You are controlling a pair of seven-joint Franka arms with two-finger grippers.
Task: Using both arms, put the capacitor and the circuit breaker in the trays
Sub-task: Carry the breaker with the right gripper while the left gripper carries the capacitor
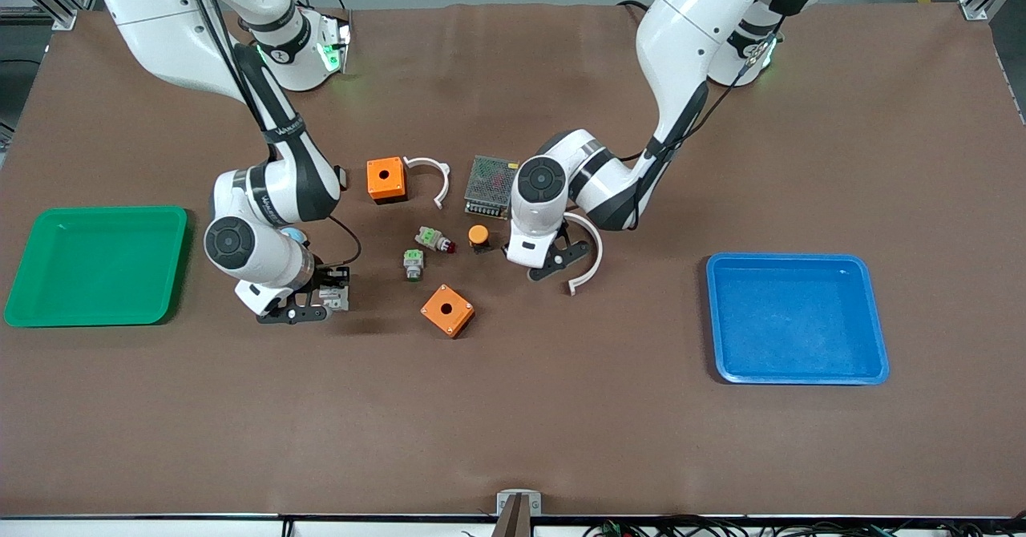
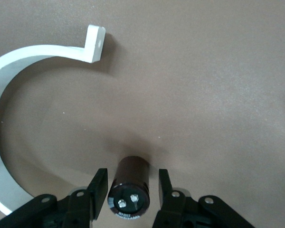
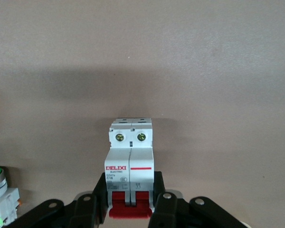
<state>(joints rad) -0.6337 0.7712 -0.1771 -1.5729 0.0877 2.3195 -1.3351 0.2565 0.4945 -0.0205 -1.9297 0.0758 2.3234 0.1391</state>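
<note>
The capacitor (image 2: 129, 187), a small dark cylinder with two metal terminals on its end, lies on the brown table between the fingers of my left gripper (image 2: 131, 183). The jaws are open, with a gap on each side. In the front view the left gripper (image 1: 553, 263) hides it, beside a white curved clip (image 1: 591, 256). The circuit breaker (image 3: 130, 156), a white-grey block with red levers, sits on the table in my right gripper (image 3: 130, 190), whose fingers press on both its sides. In the front view the breaker (image 1: 335, 296) and right gripper (image 1: 313, 306) are beside the green tray.
A green tray (image 1: 96, 211) lies at the right arm's end and a blue tray (image 1: 793, 258) at the left arm's end. Between the grippers lie two orange boxes (image 1: 386, 178) (image 1: 447, 310), two green-topped grey parts (image 1: 433, 239) (image 1: 413, 263), an orange-capped button (image 1: 478, 236), a mesh-covered unit (image 1: 490, 184) and another white clip (image 1: 433, 175).
</note>
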